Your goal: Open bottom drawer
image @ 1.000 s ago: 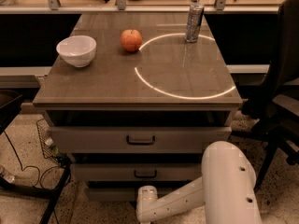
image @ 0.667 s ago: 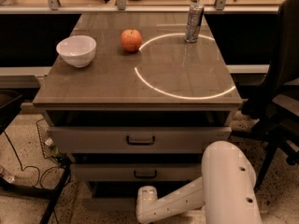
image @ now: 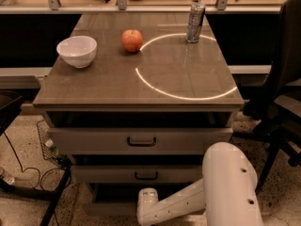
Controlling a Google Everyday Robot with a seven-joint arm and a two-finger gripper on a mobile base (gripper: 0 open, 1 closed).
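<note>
The bottom drawer (image: 110, 205) is the lowest of three grey-beige fronts under the wooden table top. Only its left part shows, and its handle is hidden behind my white arm (image: 178, 204). The arm reaches in from the lower right, and its rounded wrist end (image: 147, 202) sits right in front of the bottom drawer. My gripper is out of view, below the wrist at the picture's bottom edge. The middle drawer (image: 108, 174) and the top drawer (image: 94, 140) each show a dark loop handle.
On the table top (image: 94, 86) stand a white bowl (image: 76, 51), a red apple (image: 132, 40) and a metal can (image: 195, 22). A dark office chair (image: 282, 98) stands at the right. Cables and a dark stand (image: 33, 187) lie on the floor at the left.
</note>
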